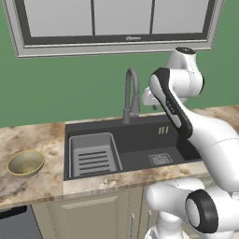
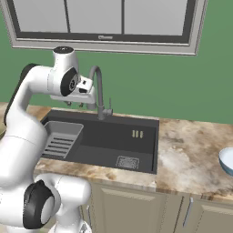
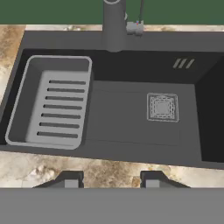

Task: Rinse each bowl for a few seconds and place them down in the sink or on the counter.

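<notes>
1. Pincer [image 3: 112, 180] tips rise at the bottom of the hand view with a clear gap between them and nothing in it; partly spread, holding no bowl.
2. Hand hangs high over the sink [image 3: 194, 131], looking down into it, likely because no bowl is picked yet and the arm waits above the place where rinsing happens.
3. Faucet [image 1: 131, 93] curves up from the back rim, just beside the hand, its spout aimed over the basin so a bowl held under it drains into the square drain [image 3: 162, 106].
4. Ribbed rack insert [image 3: 54, 105] sits in the basin's left part, a fair spot to set a rinsed bowl.
5. Olive-gold bowl [image 1: 26, 162] rests upright on the surface [image 1: 37, 186] left of the sink, well apart from the hand.
6. Pale blue-white bowl [image 2: 227, 160] sits on the surface far to the right, cut by the picture's edge; both are unrinsed, I judge.
</notes>
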